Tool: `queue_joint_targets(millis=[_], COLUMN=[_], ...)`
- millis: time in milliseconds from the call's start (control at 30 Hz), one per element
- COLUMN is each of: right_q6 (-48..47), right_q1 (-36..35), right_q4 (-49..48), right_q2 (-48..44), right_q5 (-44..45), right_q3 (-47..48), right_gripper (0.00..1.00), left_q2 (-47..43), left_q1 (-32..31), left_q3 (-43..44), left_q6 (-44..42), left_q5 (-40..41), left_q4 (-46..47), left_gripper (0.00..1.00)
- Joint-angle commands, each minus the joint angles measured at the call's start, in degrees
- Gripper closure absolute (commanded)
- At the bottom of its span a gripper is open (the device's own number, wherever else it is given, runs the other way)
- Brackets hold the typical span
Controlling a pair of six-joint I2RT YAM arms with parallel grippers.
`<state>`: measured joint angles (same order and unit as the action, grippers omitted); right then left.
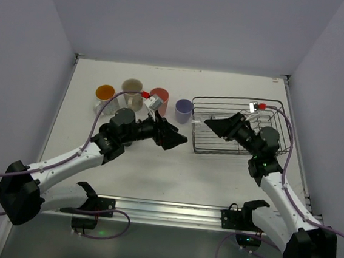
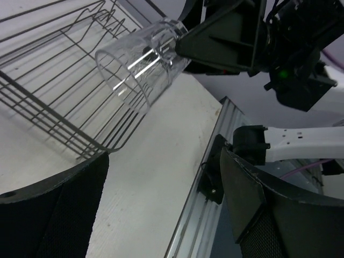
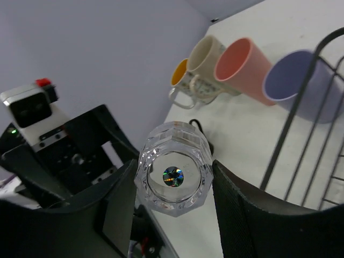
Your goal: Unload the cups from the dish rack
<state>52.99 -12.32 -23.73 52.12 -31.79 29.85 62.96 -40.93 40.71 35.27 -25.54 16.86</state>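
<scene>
Four cups [image 1: 159, 94] beside the dish rack [image 1: 235, 100], clear glass [image 3: 173, 174] between right fingers [image 3: 258, 215].

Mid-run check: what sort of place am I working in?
Probably a lab test cell, not a kitchen: bare grey-lavender walls box in a white tabletop, the arms bolt to an aluminium rail, and the only kitchenware is a dark wire dish rack and a row of cups.

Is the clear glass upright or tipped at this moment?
Tipped. The right gripper holds the clear glass on its side; the left wrist view looks into its open mouth.
</scene>
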Motion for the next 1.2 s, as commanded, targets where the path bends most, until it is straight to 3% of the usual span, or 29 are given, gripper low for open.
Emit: queue_joint_targets(millis=[0,167,367,467,600,667,733,767,800,900,933,1033,1167], right_q6=[8.8,13.5,16.8,17.1,17.0,16.6,16.2,15.3,14.5,9.0,7.1,-1.5,-7.1], right_q1=[-2.5,-4.0,-5.7,-6.3,-7.7,-8.5,-8.7,-8.7,-8.7,-8.7,-8.7,-8.6,-8.7], right_q4=[-15.3,-24.2,-31.1,-31.6,-31.8,-31.9,-31.4,-30.3,-28.8,-19.0,-16.1,-1.8,7.5], right_q2=[0.3,3.1,6.0,6.8,8.6,9.1,9.5,9.3,9.1,6.8,5.8,1.1,-4.6], right_q5=[-7.7,-9.7,-12.0,-11.4,-10.9,-10.2,-9.9,-9.3,-8.8,-6.5,-5.5,0.6,5.8], right_q3=[-2.9,-7.0,-8.5,-9.2,-8.8,-8.9,-9.0,-9.1,-9.0,-7.7,-7.3,-6.0,-4.8], right_gripper=[0.79,0.79,0.78,0.78,0.77,0.76,0.63,0.54,0.35,0.14,0.03,0.01,0.01], left_q2=[3.7,7.7,8.6,7.5,7.4,6.7,6.0,5.1,4.5,2.9,2.5,2.3,3.6], left_q1=[-1.5,-3.5,-5.0,-5.1,-5.1,-5.1,-5.1,-5.2,-5.2,-5.1,-5.2,-5.1,-5.2], left_q3=[0.8,3.5,3.6,3.0,2.9,3.0,3.4,3.9,4.5,6.6,7.8,10.1,12.4], left_q6=[6.5,7.3,8.1,7.9,6.8,6.0,3.9,2.7,0.3,-4.1,-5.1,-8.6,-11.6], left_q5=[-3.2,-2.1,-1.5,-0.7,0.0,0.9,3.6,6.9,8.6,14.6,16.2,22.0,31.0], left_q4=[13.1,15.1,17.2,17.6,17.1,15.5,11.2,8.5,5.9,-3.7,-8.6,-19.6,-29.7], left_gripper=[0.14,0.19,0.37,0.54,0.9,0.96,1.0,1.0,1.0,1.0,1.0,1.0,1.0])
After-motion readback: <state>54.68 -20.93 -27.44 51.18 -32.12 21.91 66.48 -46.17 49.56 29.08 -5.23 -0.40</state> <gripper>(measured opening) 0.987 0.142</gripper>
